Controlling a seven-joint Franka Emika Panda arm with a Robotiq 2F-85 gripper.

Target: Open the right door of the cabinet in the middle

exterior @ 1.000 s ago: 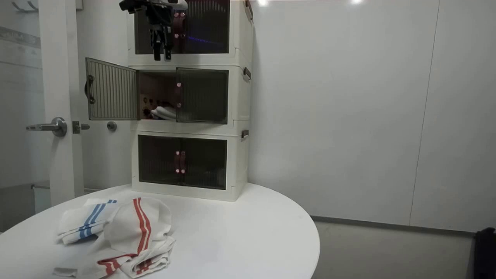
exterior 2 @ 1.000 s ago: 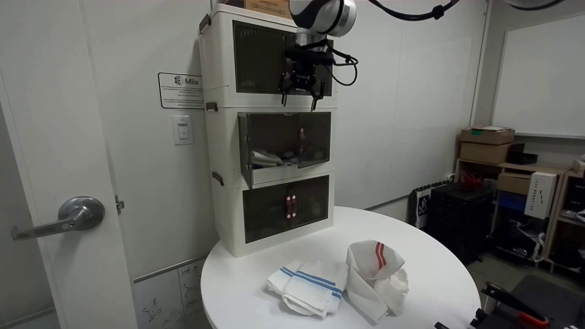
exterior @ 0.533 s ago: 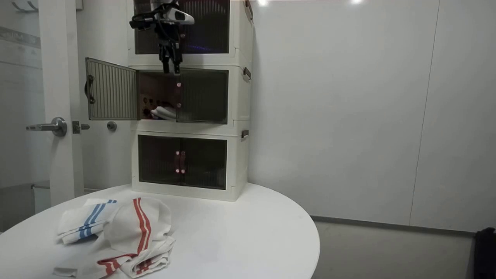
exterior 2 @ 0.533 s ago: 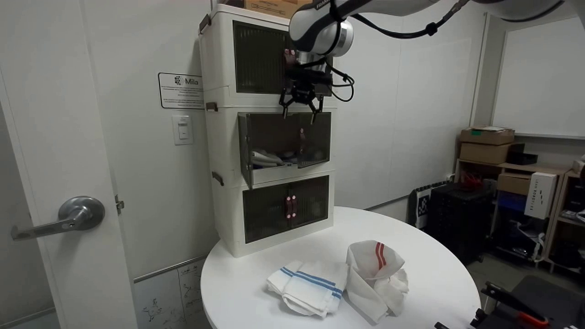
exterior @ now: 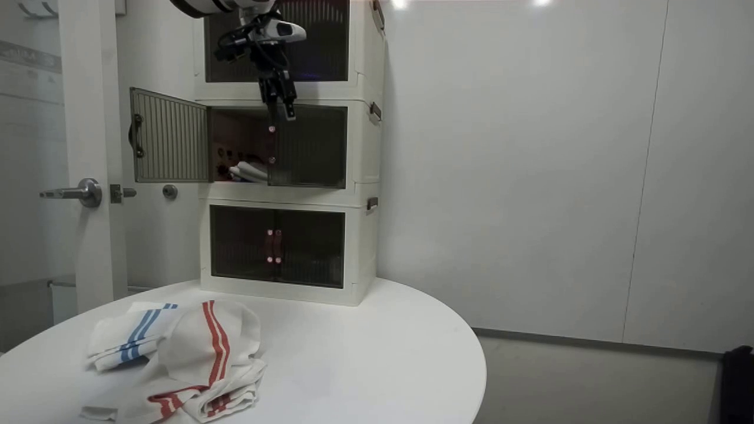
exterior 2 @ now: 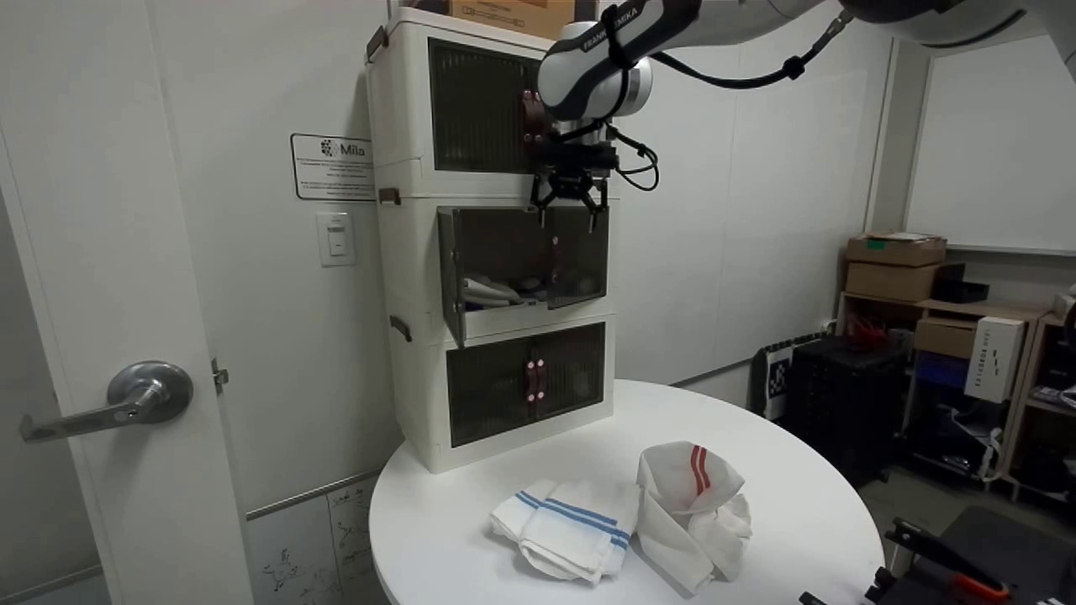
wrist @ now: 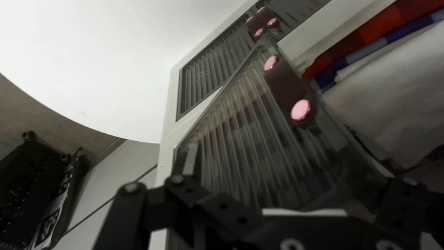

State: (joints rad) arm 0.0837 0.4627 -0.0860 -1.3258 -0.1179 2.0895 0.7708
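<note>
My fingers [exterior: 289, 108], spread w/ nothing held, are approx 11 o'clock of rt door [exterior: 312, 150] in an exterior view; it's at 3 o'clock on mid cabinet [exterior: 277, 195]. Looks barely ajar; swinging it wide's tbd.

Below the pincer [exterior 2: 567, 227], the smoky, translucent, ribbed rectangular right door [exterior: 312, 147] with its dark, pink-studded handle [wrist: 286, 84] is standing slightly ajar; beyond the pincer, the white, boxy middle cabinet [exterior: 368, 150] is gaping at its left half.
</note>
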